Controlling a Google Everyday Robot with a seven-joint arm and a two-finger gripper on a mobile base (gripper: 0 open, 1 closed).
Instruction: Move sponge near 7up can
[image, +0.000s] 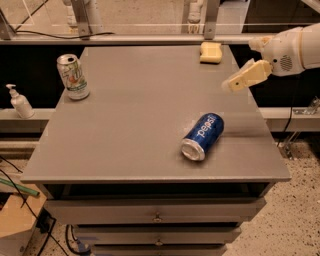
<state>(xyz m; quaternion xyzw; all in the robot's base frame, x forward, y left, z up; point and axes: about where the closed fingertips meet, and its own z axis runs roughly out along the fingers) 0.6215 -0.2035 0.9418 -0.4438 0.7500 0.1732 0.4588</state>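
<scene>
The grey table is filling most of the view, with drawers showing beneath its near edge.

The white arm is reaching in from 2 o'clock, beyond the table's right edge, and is angling down and inward towards the top. Its pale gripper is hanging above the right edge at about 2 o'clock, pointing towards 8 o'clock and touching nothing. It is open.

The Pepsi can is lying on its side at about 4 o'clock, its metal end facing 7 o'clock, well in from the near and right edges.

The 7up can is standing upright at 10 o'clock, just beside the left edge.

The sponge is lying flat at 1 o'clock, close against the far edge and near the right corner, well apart from the 7up can. It is sitting at about 11 o'clock from the gripper, near it but not touching.

A broad bare stretch of tabletop is running between sponge and 7up can, and the Pepsi can is lying nearer the front than that stretch.

A soap bottle is standing off the table on a lower ledge at 9 o'clock.
</scene>
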